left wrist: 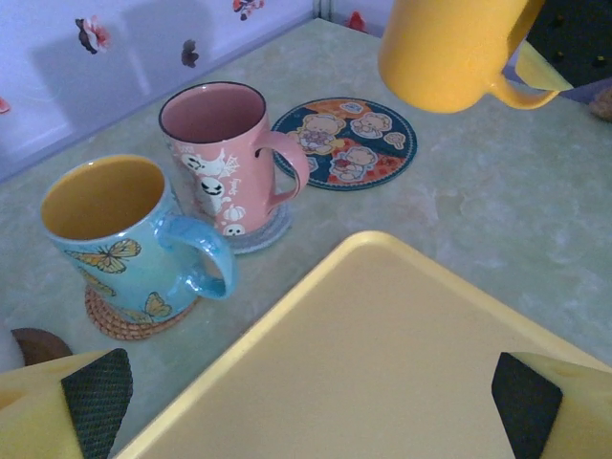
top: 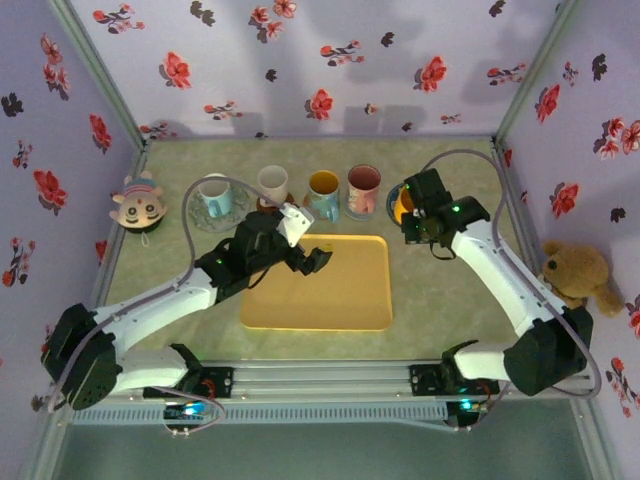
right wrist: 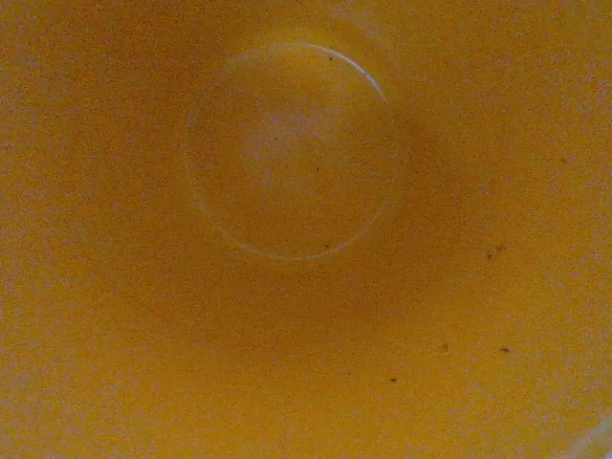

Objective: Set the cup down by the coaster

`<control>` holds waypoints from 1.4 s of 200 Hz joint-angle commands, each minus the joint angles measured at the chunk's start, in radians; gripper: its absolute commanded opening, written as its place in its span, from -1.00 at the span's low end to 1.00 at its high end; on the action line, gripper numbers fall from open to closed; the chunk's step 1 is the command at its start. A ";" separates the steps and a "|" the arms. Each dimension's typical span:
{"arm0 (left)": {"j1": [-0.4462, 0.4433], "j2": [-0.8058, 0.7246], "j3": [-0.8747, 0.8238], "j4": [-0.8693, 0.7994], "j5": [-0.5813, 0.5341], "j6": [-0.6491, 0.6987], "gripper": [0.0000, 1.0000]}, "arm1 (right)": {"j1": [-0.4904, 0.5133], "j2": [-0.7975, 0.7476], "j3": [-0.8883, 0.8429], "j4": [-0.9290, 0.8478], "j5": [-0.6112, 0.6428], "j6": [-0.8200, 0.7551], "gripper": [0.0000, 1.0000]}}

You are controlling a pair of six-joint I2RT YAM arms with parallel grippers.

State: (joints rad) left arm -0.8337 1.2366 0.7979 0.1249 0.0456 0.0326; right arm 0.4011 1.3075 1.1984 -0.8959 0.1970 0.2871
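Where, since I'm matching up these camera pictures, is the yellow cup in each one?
Top view: the yellow cup is at back right.
Left wrist: top right, up in the air.
Right wrist: seen from inside, its round bottom above centre.
Shared landmark: the pink cup, left of it in the top and left wrist views.

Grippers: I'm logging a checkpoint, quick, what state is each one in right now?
Left gripper: open, holding nothing.
Right gripper: closed on the yellow cup, held in the air.
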 commanded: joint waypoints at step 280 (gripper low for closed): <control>-0.074 0.265 0.051 0.314 -0.037 -0.002 1.00 | -0.212 0.488 0.184 0.250 -0.037 -0.084 -1.00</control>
State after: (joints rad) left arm -0.8967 1.4914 0.8257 0.3992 0.0257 0.0319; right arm 0.2031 1.7679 1.3186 -0.7094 0.1482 0.2272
